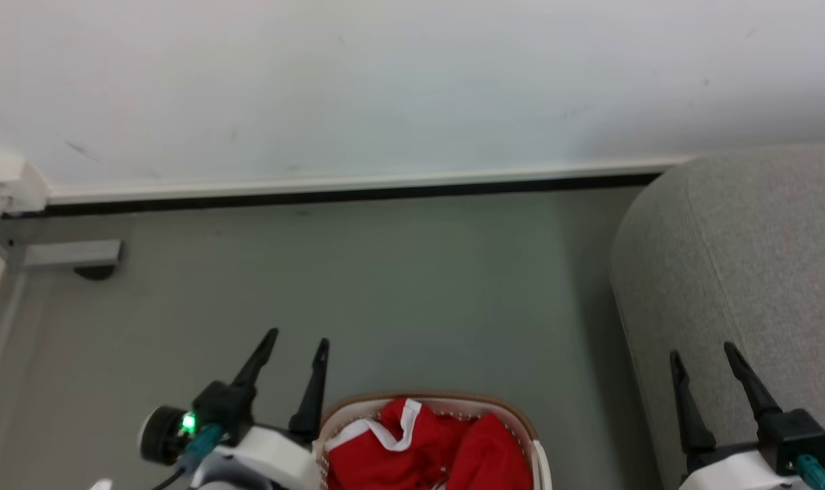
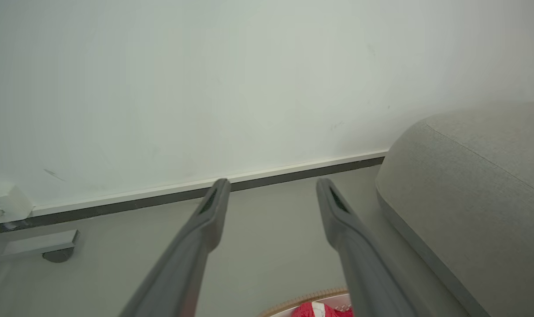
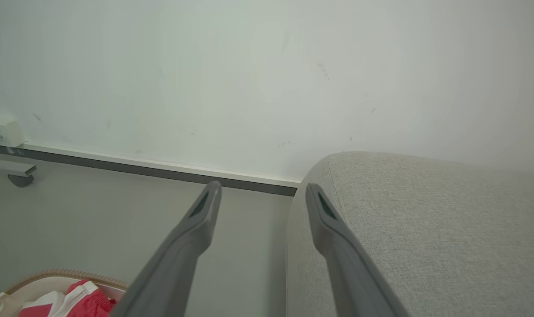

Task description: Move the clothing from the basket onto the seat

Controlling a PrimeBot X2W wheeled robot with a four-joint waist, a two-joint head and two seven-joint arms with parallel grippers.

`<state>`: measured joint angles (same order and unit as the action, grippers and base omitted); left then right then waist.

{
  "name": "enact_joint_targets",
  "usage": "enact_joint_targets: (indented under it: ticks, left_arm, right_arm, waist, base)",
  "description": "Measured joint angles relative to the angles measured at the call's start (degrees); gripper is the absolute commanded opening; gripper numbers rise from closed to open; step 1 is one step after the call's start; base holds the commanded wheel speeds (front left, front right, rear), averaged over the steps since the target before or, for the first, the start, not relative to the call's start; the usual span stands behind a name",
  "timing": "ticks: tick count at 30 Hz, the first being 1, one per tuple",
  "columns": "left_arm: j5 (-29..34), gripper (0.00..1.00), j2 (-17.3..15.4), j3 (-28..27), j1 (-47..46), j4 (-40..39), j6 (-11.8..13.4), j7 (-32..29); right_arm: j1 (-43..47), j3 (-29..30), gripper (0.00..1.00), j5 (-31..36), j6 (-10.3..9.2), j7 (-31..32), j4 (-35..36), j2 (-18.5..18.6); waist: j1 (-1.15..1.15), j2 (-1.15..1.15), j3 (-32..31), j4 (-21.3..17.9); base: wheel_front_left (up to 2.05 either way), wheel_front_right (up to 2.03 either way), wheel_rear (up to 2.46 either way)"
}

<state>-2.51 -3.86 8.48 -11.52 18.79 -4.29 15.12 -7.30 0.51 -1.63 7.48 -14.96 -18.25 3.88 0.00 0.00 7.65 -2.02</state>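
— What took up most of the scene?

— A pale wall (image 1: 412, 82) across the far side, and a grey floor (image 1: 385, 286) running from it toward the robot.

— And the seat?

— The seat (image 1: 759, 272) stood on the right, light grey with a rounded corner and a seam line, its far end close to the wall. Nothing lay on the part in view.

— Where was the basket?

— At the near edge, between the two arms, on the floor just left of the seat. Of the basket (image 1: 446, 395) only its far curve with the brown rim was visible.

— The clothing?

— The clothing (image 1: 480, 449) lay bunched inside the basket, red with a white band.

— The pincers?

— The left gripper (image 1: 298, 337) hung just left of the basket, fingers spread and empty. The right gripper (image 1: 701, 350) was near the seat's left edge, also spread, with nothing between its fingers.

— Anything smaller?

— A grey metal foot (image 1: 79, 255) at the far left, by the wall.
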Motion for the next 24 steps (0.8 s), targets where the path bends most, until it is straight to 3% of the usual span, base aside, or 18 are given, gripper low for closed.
enact_joint_targets:
  ticks: [9,21,24]
  left_arm:
    - [5.5,1.00,0.8,8.6,-10.8,14.5,-0.3,-1.2]
    - [5.7,1.00,1.1,14.6,-21.3,30.8,-0.2,-5.4]
    - [5.6,1.00,1.2,15.3,-22.8,33.9,0.9,-7.2]
  right_arm:
    - [-6.6,-1.7,1.00,-1.0,0.00,0.0,1.8,-0.5]
    - [-13.4,-4.3,1.00,-2.8,0.00,0.0,3.7,-1.0]
    - [-14.0,-4.9,1.00,-4.1,0.00,0.0,4.2,-1.0]
  waist:
    - [0.01,0.00,9.4,-3.2]
    - [0.01,0.00,22.5,-9.1]
    - [0.01,0.00,24.8,-10.5]
  base:
    - [0.00,0.00,0.00]
    - [0.00,0.00,0.00]
    - [0.00,0.00,0.00]
